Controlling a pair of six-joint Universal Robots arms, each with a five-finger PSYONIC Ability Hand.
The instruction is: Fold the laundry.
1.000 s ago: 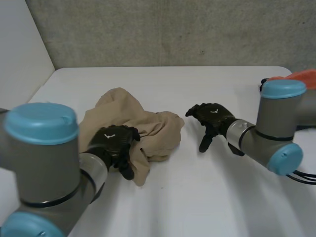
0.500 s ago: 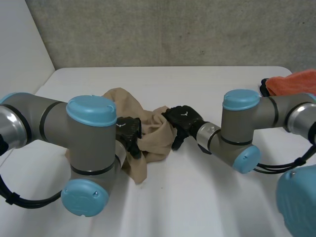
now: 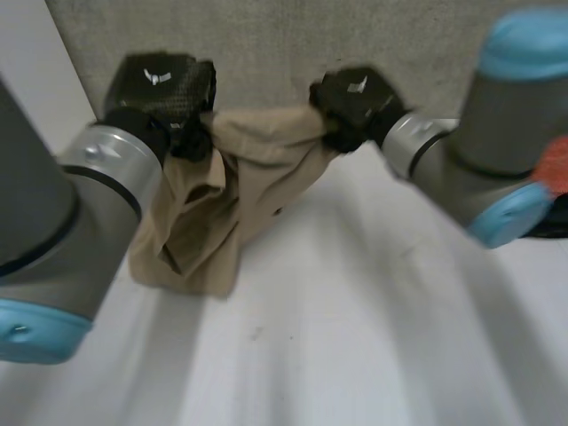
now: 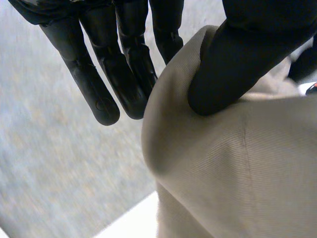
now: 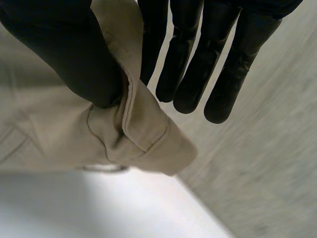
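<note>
A beige garment (image 3: 222,195) hangs in the air between my two hands, its lower part bunched and drooping to the white table (image 3: 355,337). My left hand (image 3: 164,89) is shut on one top corner: in the left wrist view its thumb (image 4: 237,59) pinches the beige cloth (image 4: 237,168) against the fingers (image 4: 124,69). My right hand (image 3: 355,102) is shut on the other top corner: in the right wrist view the thumb (image 5: 69,54) presses a hemmed edge of the cloth (image 5: 143,134) against the fingers (image 5: 198,59).
An orange cloth (image 3: 557,164) lies at the table's right edge, behind my right arm. A grey wall (image 3: 293,44) stands behind the table. Bare white tabletop lies in front of the hanging garment.
Both hands closed on the garment and lifted it off the table. It was a crumpled heap; now it hangs stretched between them, raised high.
</note>
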